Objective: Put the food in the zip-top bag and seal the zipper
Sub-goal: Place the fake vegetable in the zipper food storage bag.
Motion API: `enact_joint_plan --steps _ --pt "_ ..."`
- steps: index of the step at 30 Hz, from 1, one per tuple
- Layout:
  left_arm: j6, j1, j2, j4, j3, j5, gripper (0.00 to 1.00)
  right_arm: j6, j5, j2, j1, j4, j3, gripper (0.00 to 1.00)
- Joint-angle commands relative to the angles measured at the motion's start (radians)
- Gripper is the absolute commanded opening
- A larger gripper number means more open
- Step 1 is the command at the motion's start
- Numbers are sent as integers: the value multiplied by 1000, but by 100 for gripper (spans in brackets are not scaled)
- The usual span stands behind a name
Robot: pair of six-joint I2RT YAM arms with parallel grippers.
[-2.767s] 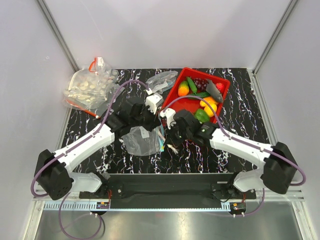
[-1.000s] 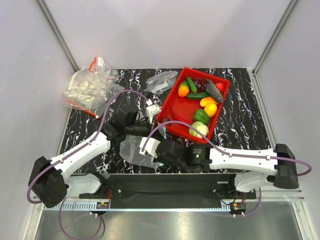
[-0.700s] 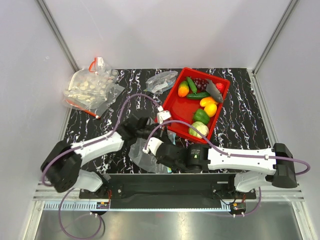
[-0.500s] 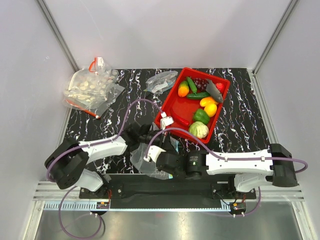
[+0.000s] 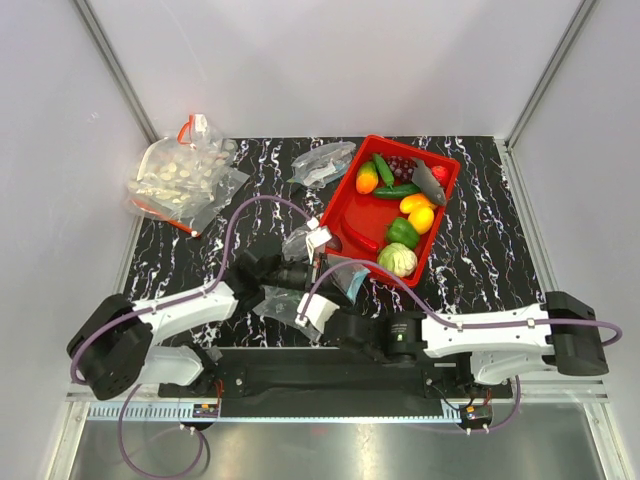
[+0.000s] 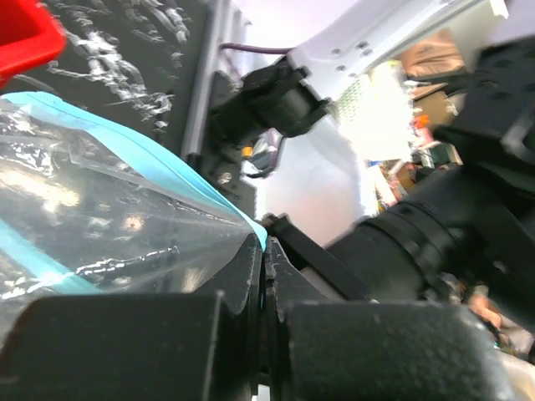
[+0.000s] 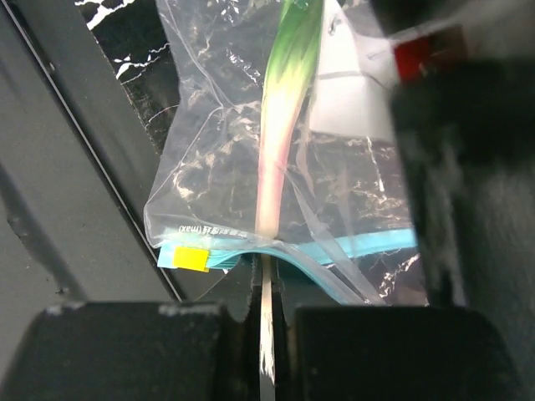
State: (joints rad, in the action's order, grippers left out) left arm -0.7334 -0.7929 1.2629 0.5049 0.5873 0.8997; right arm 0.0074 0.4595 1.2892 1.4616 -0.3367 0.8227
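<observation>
Your right claw point(image 7: 262, 276) is closed on the root end of the long green stalk and your left claw on the zipper point(image 7: 384, 242) of the zip-top bag point(image 7: 217, 150) at the near edge of the surface point(image 5: 480, 250), so if you pull them apart too hard it may slip out.

two robot arms: one left arm point(image 5: 185, 305), one right arm point(image 5: 480, 335). three clear plastic bags: one zip-top bag point(image 5: 280, 300) by the near edge with one long green stalk point(image 7: 280, 109) inside, one bag of white round pieces point(image 5: 180, 175) at the far left corner, one crumpled bag point(image 5: 322, 163) by the far edge. one red tray point(image 5: 348, 205) holding about eleven toy foods point(image 5: 402, 232).
</observation>
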Motion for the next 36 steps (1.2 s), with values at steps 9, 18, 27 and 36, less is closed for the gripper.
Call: enact_joint_plan --steps 9,18,27,36 --pt "-164 -17 27 224 -11 114 0 -96 77 -68 2 120 21 0" --pt "-75 -34 27 -27 55 85 0 -181 226 10 0 85 66 0" --pt "135 12 -88 -385 124 5 0 -153 202 -82 2 16 58 2" --pt "22 12 -24 -235 131 50 0 -242 174 -21 2 126 88 4"
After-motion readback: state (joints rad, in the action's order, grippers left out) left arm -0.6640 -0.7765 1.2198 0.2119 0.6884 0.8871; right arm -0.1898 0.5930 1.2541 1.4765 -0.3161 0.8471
